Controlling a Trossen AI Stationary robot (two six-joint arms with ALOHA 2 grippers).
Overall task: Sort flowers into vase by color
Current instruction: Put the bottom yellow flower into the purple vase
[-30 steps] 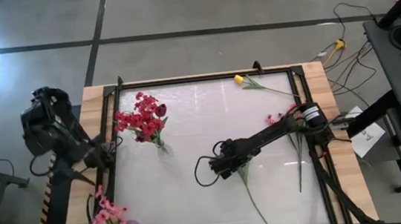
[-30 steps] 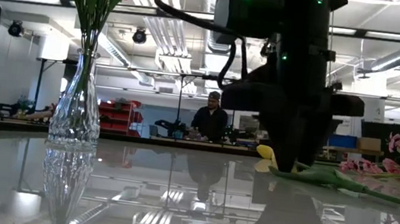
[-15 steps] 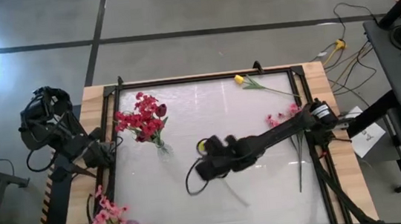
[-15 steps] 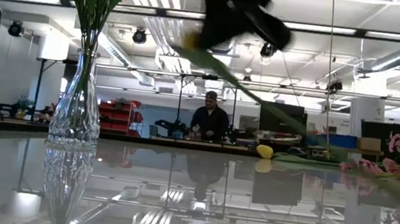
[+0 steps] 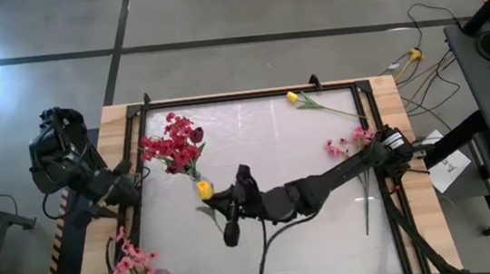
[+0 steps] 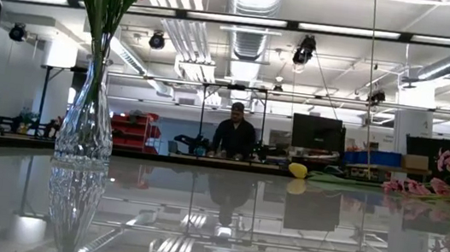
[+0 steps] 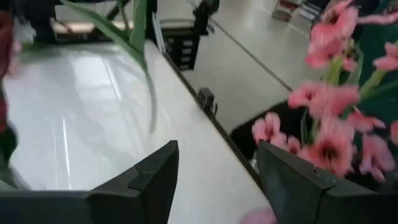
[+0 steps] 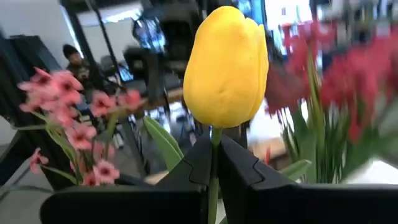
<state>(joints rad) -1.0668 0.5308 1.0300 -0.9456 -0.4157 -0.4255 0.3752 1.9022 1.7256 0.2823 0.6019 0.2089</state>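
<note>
- The tabletop (image 5: 317, 129) was a glossy white rectangle inside a black frame with pale wooden edges, filling the middle of the high view.
- The right arm was a dark jointed limb stretched from the right edge toward the centre-left of the high view; its right hand (image 5: 227, 214) was pinched on the thin green stem of a yellow tulip (image 5: 204, 190), whose smooth egg-shaped bud stood just above the closed fingers (image 8: 186, 171) in the right wrist view.
- The left arm was folded at the left edge of the high view, off the white surface; its left hand (image 7: 214, 171) was spread, the two dark angular fingers well apart.
- A clear ribbed glass vase (image 6: 85, 126) with a narrow neck stood at the left of the low view, holding the red small-blossom cluster (image 5: 171, 145).
- A pink spray (image 5: 131, 266) stood at the lower left corner of the high view.
- Another pink cluster (image 5: 344, 143) lay at the right.
- A second yellow bud (image 5: 293, 97) lay at the upper middle.
</note>
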